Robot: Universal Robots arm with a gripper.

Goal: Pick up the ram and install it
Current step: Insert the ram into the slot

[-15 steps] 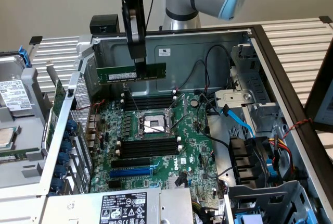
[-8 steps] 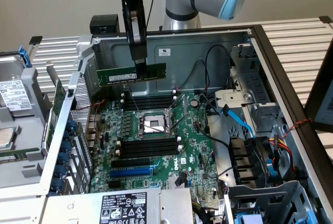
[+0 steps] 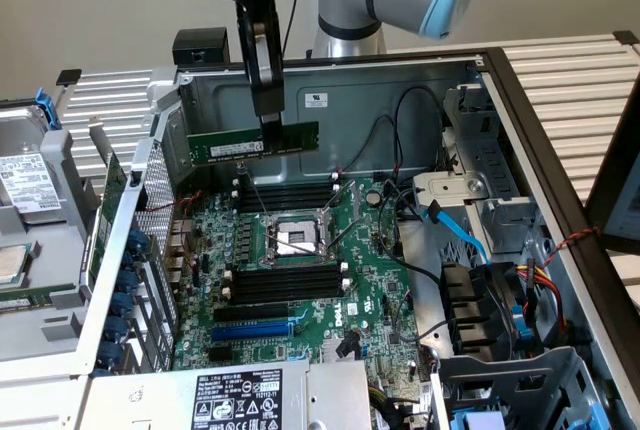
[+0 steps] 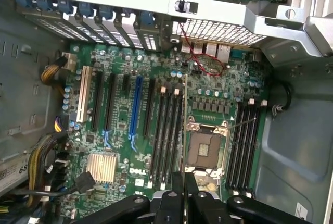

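Observation:
The ram (image 3: 225, 145) is a long green stick held level in the air above the motherboard (image 3: 370, 280), just over the far bank of black memory slots (image 3: 285, 193). My gripper (image 3: 270, 122) comes down from above and is shut on the ram near its middle. In the wrist view the ram (image 4: 184, 125) appears edge-on as a thin line running out from my gripper (image 4: 184, 183). There it lies between the CPU socket (image 4: 205, 148) and a bank of memory slots (image 4: 166, 135).
An open CPU socket (image 3: 290, 238) sits between two banks of memory slots; the near bank (image 3: 285, 280) has a blue expansion slot (image 3: 255, 330) beside it. Black and blue cables (image 3: 450, 225) and drive bays crowd the exterior view's right. Chassis walls (image 3: 330, 90) ring the board.

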